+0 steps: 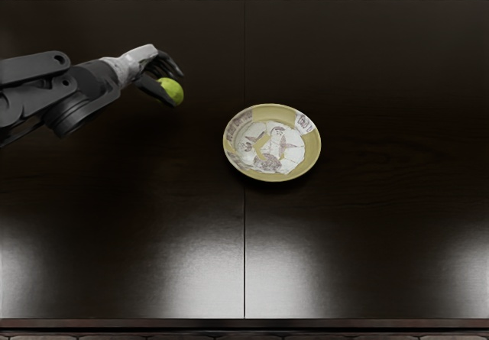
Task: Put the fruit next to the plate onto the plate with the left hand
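Left hand (151, 66), arm entering from picture's left, fingers curled around green fruit (172, 91), fruit left of yellow-rimmed patterned plate (272, 111) and apart from it, plate near centre of dark worktop (367, 241).

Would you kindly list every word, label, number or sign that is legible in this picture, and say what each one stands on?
None can be read.
plate: a printed drawing with small dark marks, too blurred to tell whether any are letters.
green fruit, left hand grasping it, table: no writing or sign visible.
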`<act>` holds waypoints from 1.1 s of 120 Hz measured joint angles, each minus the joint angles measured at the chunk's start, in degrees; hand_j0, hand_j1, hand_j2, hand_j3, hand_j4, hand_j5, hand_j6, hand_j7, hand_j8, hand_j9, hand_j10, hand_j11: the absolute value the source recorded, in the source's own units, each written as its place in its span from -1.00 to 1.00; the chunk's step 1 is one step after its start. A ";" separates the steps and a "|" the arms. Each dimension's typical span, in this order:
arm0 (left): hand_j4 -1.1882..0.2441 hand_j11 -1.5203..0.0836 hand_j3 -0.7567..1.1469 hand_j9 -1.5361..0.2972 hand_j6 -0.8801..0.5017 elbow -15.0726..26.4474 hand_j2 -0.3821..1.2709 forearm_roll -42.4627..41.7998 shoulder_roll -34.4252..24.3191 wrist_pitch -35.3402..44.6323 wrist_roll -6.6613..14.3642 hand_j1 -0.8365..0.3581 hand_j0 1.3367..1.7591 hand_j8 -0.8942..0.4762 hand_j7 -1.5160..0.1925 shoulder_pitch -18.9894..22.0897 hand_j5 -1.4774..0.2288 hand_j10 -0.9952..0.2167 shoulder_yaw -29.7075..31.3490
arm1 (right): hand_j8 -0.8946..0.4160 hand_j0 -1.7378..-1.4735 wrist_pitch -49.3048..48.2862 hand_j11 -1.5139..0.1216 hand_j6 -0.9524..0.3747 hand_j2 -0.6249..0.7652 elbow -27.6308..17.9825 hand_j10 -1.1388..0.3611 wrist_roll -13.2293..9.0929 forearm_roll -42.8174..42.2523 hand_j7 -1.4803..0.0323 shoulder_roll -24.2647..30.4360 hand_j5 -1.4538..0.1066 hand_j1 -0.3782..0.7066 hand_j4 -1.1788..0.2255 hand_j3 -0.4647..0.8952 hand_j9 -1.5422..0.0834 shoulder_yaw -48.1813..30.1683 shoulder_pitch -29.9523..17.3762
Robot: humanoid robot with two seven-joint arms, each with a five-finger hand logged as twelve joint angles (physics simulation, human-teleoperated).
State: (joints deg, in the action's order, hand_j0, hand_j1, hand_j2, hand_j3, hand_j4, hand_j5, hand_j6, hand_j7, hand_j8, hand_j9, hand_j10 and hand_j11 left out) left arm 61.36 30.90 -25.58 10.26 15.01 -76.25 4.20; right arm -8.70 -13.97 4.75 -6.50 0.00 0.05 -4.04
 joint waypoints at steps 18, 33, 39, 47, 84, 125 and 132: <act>-0.22 -0.15 -0.21 -0.24 -0.43 0.86 -0.15 0.06 1.05 0.00 0.02 -0.10 0.51 -0.33 -0.21 -0.21 -0.26 -0.40 -0.78 | 0.34 -0.40 0.00 0.82 0.41 -0.11 0.00 0.50 0.00 0.00 0.93 0.00 0.84 -0.91 0.66 -0.32 0.87 0.00 0.00; -0.23 -0.16 -0.21 -0.24 -0.43 1.29 -0.14 -0.01 2.66 -0.01 0.03 -0.11 0.52 -0.33 -0.23 -0.21 -0.27 -0.40 -1.46 | 0.34 -0.40 0.00 0.83 0.41 -0.11 0.00 0.50 0.00 0.00 0.93 0.00 0.84 -0.91 0.66 -0.32 0.87 -0.01 0.00; -0.23 -0.16 -0.21 -0.25 -0.43 1.38 -0.09 -0.08 3.23 -0.02 0.00 -0.12 0.52 -0.32 -0.23 -0.21 -0.28 -0.41 -1.69 | 0.34 -0.40 0.00 0.83 0.41 -0.11 0.01 0.50 0.00 0.00 0.93 0.00 0.84 -0.91 0.66 -0.32 0.87 -0.02 0.00; -0.23 -0.16 -0.21 -0.25 -0.43 1.43 -0.08 -0.07 4.31 -0.02 0.02 -0.12 0.52 -0.33 -0.24 -0.21 -0.28 -0.41 -1.91 | 0.34 -0.40 0.00 0.83 0.41 -0.11 0.01 0.50 0.00 0.00 0.93 0.00 0.84 -0.91 0.66 -0.32 0.87 -0.02 0.00; -0.24 -0.17 -0.21 -0.25 -0.44 1.48 -0.12 -0.11 7.91 0.01 0.15 -0.09 0.51 -0.34 -0.24 -1.09 -0.27 -0.42 -2.53 | 0.34 -0.40 0.00 0.83 0.41 -0.11 0.00 0.50 0.00 0.00 0.93 0.00 0.84 -0.91 0.66 -0.32 0.87 -0.02 0.00; -0.24 -0.17 -0.21 -0.25 -0.42 2.26 -0.15 -0.63 13.02 -0.03 0.23 -0.09 0.51 -0.32 -0.24 -1.97 -0.28 -0.41 -3.69 | 0.34 -0.40 0.00 0.82 0.41 -0.11 0.00 0.50 0.00 0.00 0.93 0.00 0.84 -0.91 0.66 -0.32 0.87 0.00 0.00; -0.24 -0.17 -0.21 -0.25 -0.41 2.31 -0.15 -0.76 13.84 -0.06 0.21 -0.10 0.51 -0.32 -0.24 -1.97 -0.28 -0.41 -3.85 | 0.34 -0.40 0.00 0.82 0.41 -0.11 0.00 0.50 0.00 0.00 0.93 0.00 0.84 -0.91 0.66 -0.32 0.87 -0.01 0.00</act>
State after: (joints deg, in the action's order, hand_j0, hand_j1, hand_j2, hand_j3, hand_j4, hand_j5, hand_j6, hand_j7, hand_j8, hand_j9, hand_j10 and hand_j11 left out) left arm 63.67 30.14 -11.74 10.21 15.23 -78.22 0.35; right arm -8.70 -13.97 4.75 -6.50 0.00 0.05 -4.04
